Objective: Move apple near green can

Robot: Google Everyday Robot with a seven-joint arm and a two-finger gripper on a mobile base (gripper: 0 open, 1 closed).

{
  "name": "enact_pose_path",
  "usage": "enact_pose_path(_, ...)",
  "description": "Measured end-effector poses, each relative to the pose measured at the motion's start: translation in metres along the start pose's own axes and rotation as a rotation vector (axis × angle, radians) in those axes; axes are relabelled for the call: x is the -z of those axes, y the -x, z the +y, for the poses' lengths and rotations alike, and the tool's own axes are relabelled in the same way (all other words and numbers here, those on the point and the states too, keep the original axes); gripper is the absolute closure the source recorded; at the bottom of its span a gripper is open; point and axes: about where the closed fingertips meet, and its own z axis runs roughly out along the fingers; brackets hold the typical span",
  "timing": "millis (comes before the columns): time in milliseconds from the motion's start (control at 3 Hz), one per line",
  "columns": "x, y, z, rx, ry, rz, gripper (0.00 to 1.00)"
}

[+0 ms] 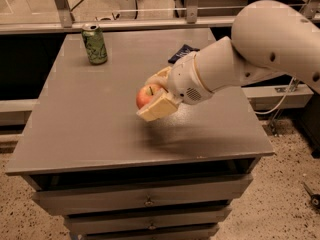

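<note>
My gripper (152,95) is shut on the red-orange apple (147,96) and holds it above the middle of the grey table (90,114), with a shadow on the top below it. One pale finger (159,107) lies in front of the apple, the other behind it. The green can (94,44) stands upright at the table's far left corner, well apart from the apple, up and to the left of it.
A dark blue snack wrapper (181,52) lies flat at the far side of the table, partly hidden behind my arm (250,49). Drawers run below the table's front edge. A metal rail crosses behind the table.
</note>
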Motion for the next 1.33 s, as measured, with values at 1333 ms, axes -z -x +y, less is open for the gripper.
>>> enact_pose_path(1333,-0.043,0.003,-0.184,0.126,-0.200,-0.084,1.00)
